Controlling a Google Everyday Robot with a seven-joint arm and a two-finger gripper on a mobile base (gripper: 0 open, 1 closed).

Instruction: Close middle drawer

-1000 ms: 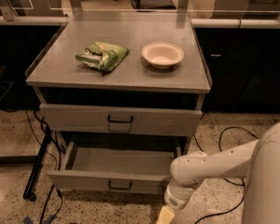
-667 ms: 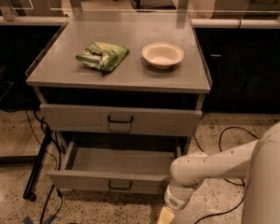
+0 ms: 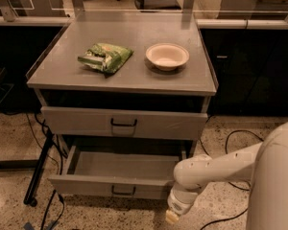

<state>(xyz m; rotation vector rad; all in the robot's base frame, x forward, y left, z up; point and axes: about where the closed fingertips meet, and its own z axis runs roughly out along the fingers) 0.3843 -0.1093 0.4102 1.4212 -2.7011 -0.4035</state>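
The middle drawer (image 3: pixel 86 186) is a wide grey metal tray, pulled well out from the cabinet, with a low front panel and a small dark wire handle (image 3: pixel 123 191) at its centre. Its tray looks empty. My gripper (image 3: pixel 173 216) hangs at the end of the white arm (image 3: pixel 206 171), just in front of the drawer's right front corner and a little below the panel, near the floor. The arm's elbow covers the drawer's right end. No third, lower drawer shows.
The taller-fronted top drawer (image 3: pixel 77 121) with a black handle is shut. On the cabinet top (image 3: pixel 134 83) lie a green chip bag (image 3: pixel 105 56) and a white bowl (image 3: pixel 167 56). Black cables (image 3: pixel 230 147) run on the floor at right; a black stand leg (image 3: pixel 38 176) is at left.
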